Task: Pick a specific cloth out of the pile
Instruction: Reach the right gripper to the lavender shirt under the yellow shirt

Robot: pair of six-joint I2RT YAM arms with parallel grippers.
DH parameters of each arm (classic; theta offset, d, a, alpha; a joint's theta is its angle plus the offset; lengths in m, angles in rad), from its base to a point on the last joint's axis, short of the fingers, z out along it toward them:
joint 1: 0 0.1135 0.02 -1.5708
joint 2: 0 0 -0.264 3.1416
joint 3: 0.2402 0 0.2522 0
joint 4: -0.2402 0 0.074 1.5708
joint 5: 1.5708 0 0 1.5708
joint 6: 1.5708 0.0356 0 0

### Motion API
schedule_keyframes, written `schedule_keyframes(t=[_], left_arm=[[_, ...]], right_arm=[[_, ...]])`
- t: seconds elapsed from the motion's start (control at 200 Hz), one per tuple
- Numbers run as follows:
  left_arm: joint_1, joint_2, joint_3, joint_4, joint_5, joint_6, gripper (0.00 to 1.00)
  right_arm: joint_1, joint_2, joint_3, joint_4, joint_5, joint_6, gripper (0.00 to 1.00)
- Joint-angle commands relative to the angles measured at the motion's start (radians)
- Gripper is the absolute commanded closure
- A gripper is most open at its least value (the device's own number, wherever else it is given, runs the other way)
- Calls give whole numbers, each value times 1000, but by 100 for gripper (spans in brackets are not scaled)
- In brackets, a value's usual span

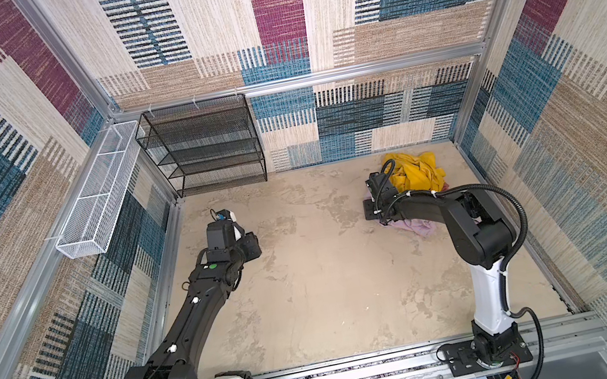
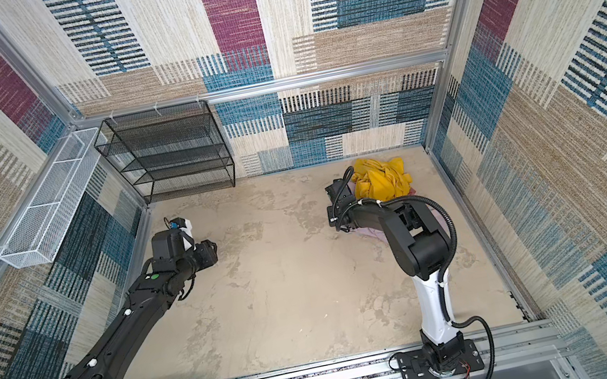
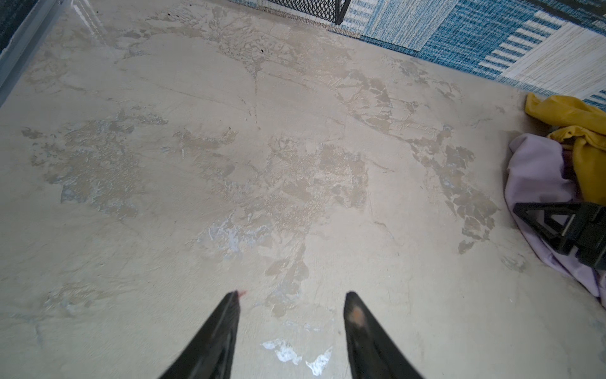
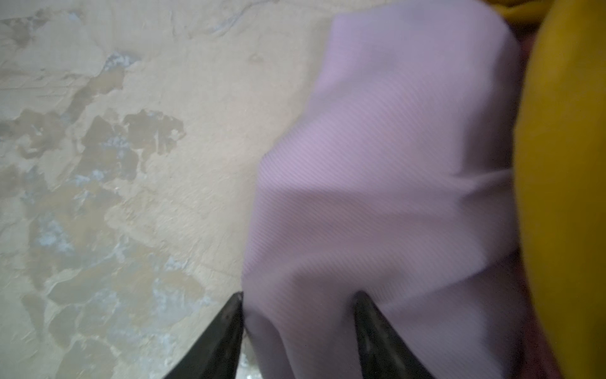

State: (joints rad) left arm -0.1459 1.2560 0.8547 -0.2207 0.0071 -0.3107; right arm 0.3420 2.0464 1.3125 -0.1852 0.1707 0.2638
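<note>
Nearest the camera head, both arms were mounted on the rail (image 1: 368,373) along the front edge of the floor (image 1: 330,278). The left gripper (image 3: 292,297) was held out over bare floor on the left side, well apart from the pile. Its jaws were seen apart with nothing between them. It was judged to be parked there so that the other arm's reach would be left unobstructed.

Further in, the right gripper (image 4: 300,295) was lowered onto the near edge of the pile (image 1: 416,179), which was heaped toward the far right corner. The cloth (image 4: 393,164), pale lilac-pink, was spread at the bottom of the heap and trailed nearer beneath the right arm. Its far part was overlaid by the mustard-yellow cloth (image 2: 382,181). In the right wrist view a fold of the cloth was seen between the two fingers, one of them set at its free edge beside the floor. Whether the fold was already pinched could not be told, as the picture was blurred. The exposed edge was judged to have been chosen because there the cloth could be taken without the yellow one being caught.

Farthest off, a black mesh shelf (image 1: 207,144) was stood against the back wall, and a white wire basket (image 1: 96,193) was hung on the left wall.
</note>
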Motion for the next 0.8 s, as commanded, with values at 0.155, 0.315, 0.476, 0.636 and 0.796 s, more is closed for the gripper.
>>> schedule_keyframes(t=[0.155,0.315,0.476,0.636,0.796], left_arm=[[0,8,10,-6,11,5,45],[0,5,11,-11,9,9,45],[0,-2,13,-16,10,10,45],[0,-15,12,-17,8,10,45],[0,-23,9,-18,14,7,45]], right_arm=[[2,19,26,-14,45,11,77],[2,-14,17,0,46,20,100],[0,-69,1,15,52,28,100],[-2,-144,-8,21,55,28,100],[-23,-215,-12,22,22,35,100]])
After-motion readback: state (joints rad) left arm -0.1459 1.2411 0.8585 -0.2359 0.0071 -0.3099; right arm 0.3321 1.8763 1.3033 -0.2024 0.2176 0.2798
